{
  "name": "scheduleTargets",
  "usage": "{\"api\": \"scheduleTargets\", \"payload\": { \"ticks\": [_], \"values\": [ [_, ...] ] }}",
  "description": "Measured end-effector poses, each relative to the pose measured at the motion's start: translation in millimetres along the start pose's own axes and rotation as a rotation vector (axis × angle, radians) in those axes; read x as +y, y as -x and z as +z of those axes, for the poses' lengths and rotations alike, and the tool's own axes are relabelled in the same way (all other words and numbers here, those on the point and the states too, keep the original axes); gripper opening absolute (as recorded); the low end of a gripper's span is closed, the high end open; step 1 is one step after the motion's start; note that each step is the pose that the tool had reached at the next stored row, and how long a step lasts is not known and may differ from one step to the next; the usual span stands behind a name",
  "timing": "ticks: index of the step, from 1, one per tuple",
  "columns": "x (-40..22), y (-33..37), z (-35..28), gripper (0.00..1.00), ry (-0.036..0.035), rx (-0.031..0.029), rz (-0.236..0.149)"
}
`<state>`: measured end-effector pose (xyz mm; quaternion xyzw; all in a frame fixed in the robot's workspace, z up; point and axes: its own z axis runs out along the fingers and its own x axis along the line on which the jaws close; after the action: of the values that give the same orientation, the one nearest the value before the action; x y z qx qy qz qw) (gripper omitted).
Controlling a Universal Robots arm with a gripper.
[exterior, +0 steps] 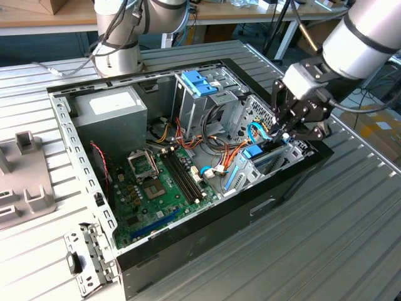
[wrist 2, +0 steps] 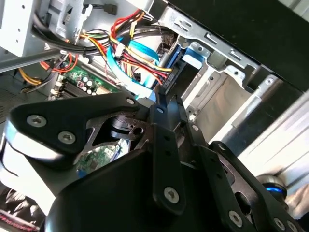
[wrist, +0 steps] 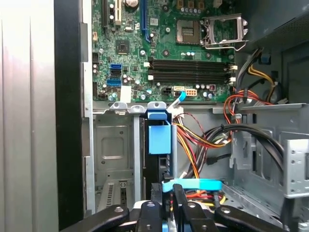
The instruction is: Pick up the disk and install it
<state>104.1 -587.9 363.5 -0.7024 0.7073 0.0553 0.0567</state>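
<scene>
Black and open on top, the computer case (exterior: 219, 229) lies on a ribbed grey metal table (exterior: 338, 244) across the middle of the exterior view, with a green motherboard (exterior: 156, 188) in its floor, a grey power-supply box (exterior: 116, 110) at the upper left and a tall metal cage with light-blue handles (exterior: 200, 84) at upper centre. At the exterior view's right the black gripper (exterior: 285, 135) reaches down into the case's corner bay, just above the flat disk with blue plastic tabs (exterior: 252, 152), which stands on edge in that bay. In the second wrist view the gripper (wrist 2: 159, 99) narrows to a point beside a bundle of red, yellow and blue cables (wrist 2: 140, 58). In the first wrist view the disk (wrist: 159, 140) is seen edge-on in the grey bay next to the motherboard (wrist: 169, 48), and the gripper (wrist: 166, 205) is part open just above it, a light-blue ribbon cable (wrist: 193, 184) crossing just beside the fingers (wrist: 179, 208).
</scene>
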Motion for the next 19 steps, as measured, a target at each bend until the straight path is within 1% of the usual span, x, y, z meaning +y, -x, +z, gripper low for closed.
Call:
{"api": "scheduleTargets", "payload": {
  "ticks": [1, 4, 5, 6, 7, 9, 15, 17, 19],
  "values": [
    [0.0, 0.6, -0.6, 0.24, 0.0000, -0.0002, 0.000],
    [0.0, 4.8, 0.1, 0.22, 0.0001, -0.0010, 0.000],
    [0.1, 5.2, 1.5, 0.16, 0.0009, -0.0017, 0.000],
    [0.1, 4.9, 2.8, 0.16, 0.0019, -0.0018, 0.000],
    [0.1, 4.7, 4.8, 0.11, 0.0032, -0.0016, 0.001],
    [0.1, 4.0, 8.9, 0.11, 0.0059, -0.0017, 0.001],
    [0.1, 3.1, 13.4, 0.11, 0.0087, -0.0016, 0.001],
    [0.0, 2.6, 16.9, 0.11, 0.0113, -0.0013, 0.002],
    [0.0, 2.2, 18.9, 0.11, 0.0126, -0.0011, 0.002]
  ]
}}
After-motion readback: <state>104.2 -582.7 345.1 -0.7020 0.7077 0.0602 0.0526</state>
